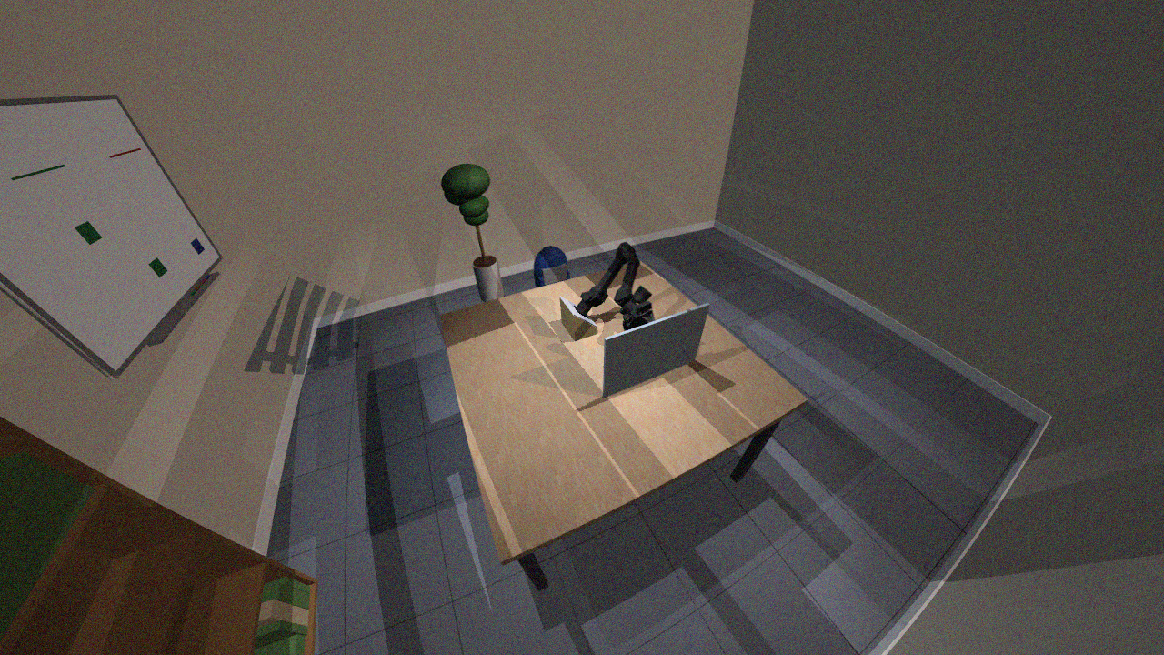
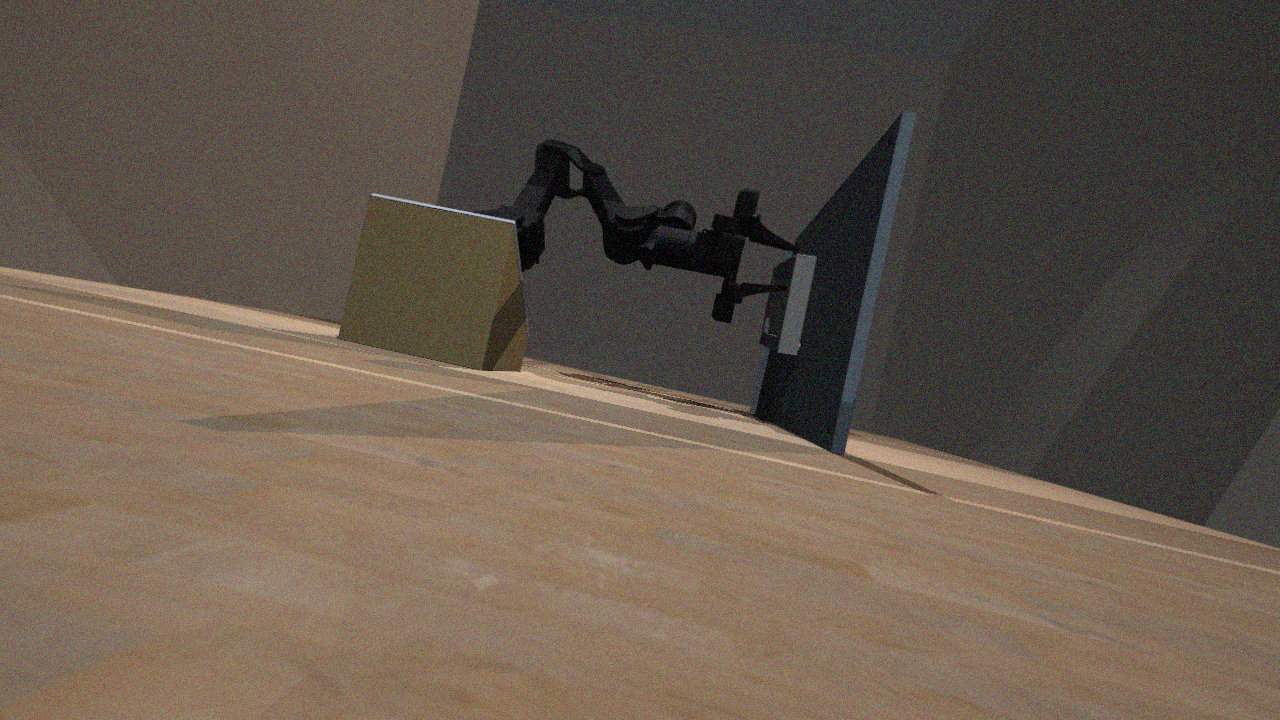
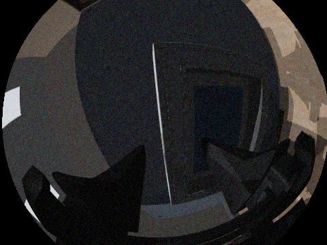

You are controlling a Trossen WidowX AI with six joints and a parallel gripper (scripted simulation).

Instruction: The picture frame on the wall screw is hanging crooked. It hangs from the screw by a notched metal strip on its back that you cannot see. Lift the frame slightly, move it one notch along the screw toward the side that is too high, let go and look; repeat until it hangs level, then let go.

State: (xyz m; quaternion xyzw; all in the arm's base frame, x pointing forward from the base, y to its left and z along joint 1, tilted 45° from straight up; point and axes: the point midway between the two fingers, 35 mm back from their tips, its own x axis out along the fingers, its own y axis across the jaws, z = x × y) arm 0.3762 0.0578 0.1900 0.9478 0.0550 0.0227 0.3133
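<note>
The black parallel-jaw gripper [image 2: 776, 266], partly open and apparently straddling the pale grey picture frame [image 2: 795, 304] without clamping, has every lift-and-shift step outstanding.

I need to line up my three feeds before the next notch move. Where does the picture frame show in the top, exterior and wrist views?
Top: not visible, hidden behind the grey wall panel.
Exterior: picture frame right of centre, edge-on against the panel, at the gripper.
Wrist: centre-right, dark and close.
Shared landmark: the wall panel.
</note>
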